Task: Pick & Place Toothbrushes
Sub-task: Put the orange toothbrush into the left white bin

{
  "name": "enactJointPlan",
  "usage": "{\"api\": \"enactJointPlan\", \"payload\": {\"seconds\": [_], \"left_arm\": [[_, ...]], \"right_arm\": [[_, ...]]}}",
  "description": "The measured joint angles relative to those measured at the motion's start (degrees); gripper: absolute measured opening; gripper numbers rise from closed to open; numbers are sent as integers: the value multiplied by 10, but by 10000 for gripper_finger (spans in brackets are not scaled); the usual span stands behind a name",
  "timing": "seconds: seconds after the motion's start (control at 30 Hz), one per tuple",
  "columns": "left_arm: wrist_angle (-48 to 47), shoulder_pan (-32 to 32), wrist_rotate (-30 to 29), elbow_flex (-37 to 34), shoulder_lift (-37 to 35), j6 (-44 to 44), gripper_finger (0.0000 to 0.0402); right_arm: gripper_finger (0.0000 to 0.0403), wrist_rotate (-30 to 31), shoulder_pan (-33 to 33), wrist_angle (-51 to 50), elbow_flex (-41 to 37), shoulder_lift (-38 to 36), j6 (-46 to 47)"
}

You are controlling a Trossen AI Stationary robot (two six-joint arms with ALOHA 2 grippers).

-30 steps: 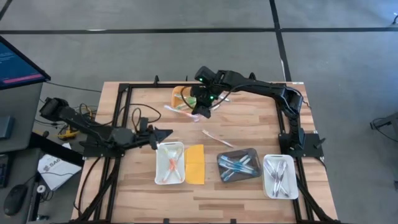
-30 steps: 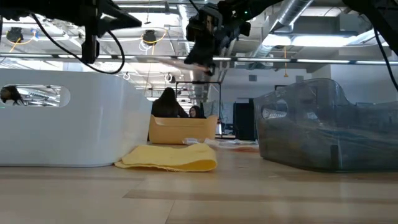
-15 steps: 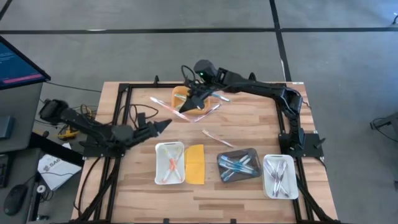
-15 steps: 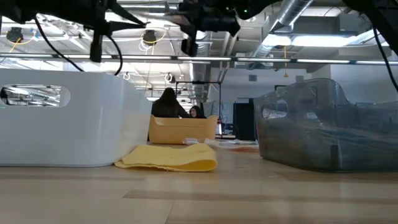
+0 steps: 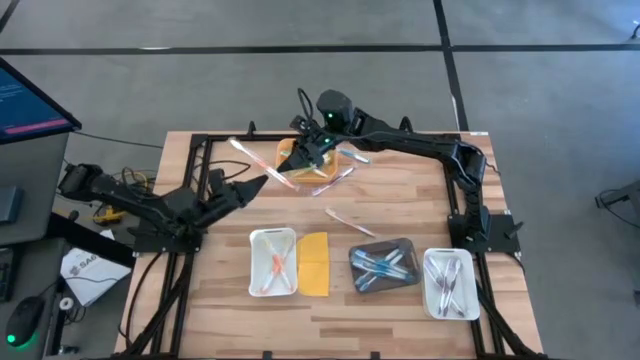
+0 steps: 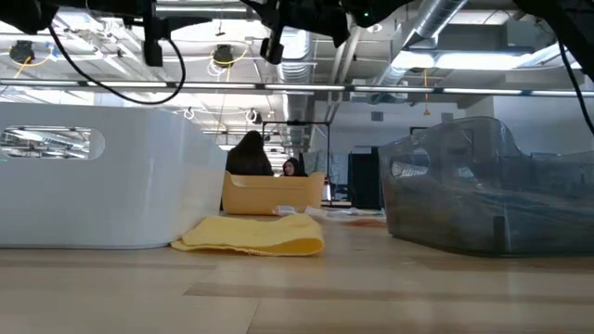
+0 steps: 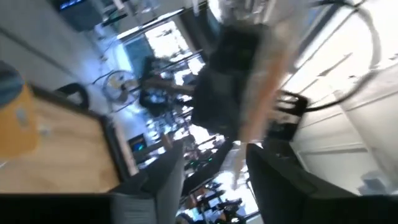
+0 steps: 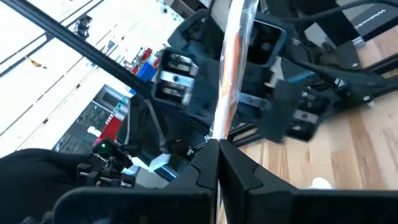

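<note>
Fingers of the right gripper (image 8: pixel 217 152) pinch an orange toothbrush (image 8: pixel 231 74) aloft; left gripper (image 5: pixel 262 183) fingers gape beside it.

Light was even and bright (overhead room lamps glared in the low view); the left wrist view was motion-blurred.

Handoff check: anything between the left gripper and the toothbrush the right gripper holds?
Nothing visible. The right gripper holds the toothbrush up in the air; the open left gripper points at it with only clear air between them.
</note>
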Motion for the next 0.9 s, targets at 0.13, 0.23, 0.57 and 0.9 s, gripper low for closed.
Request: {"api": "enactJointPlan", "payload": {"seconds": [0.13,0.23,0.57,0.9], "left_arm": [[63,0,2,0,-2,77,200],[91,0,0,0,-2,106,216],[93,15,-29,0,-2,106,218],[98,51,-9,0,-2,92,195]], "right_arm": [[0,2,1,-1,0,0,12],[0,3,5,-1,0,0,12],[0,19,10,-1,0,0,12],[0,52,10,-6,0,0,6]]}}
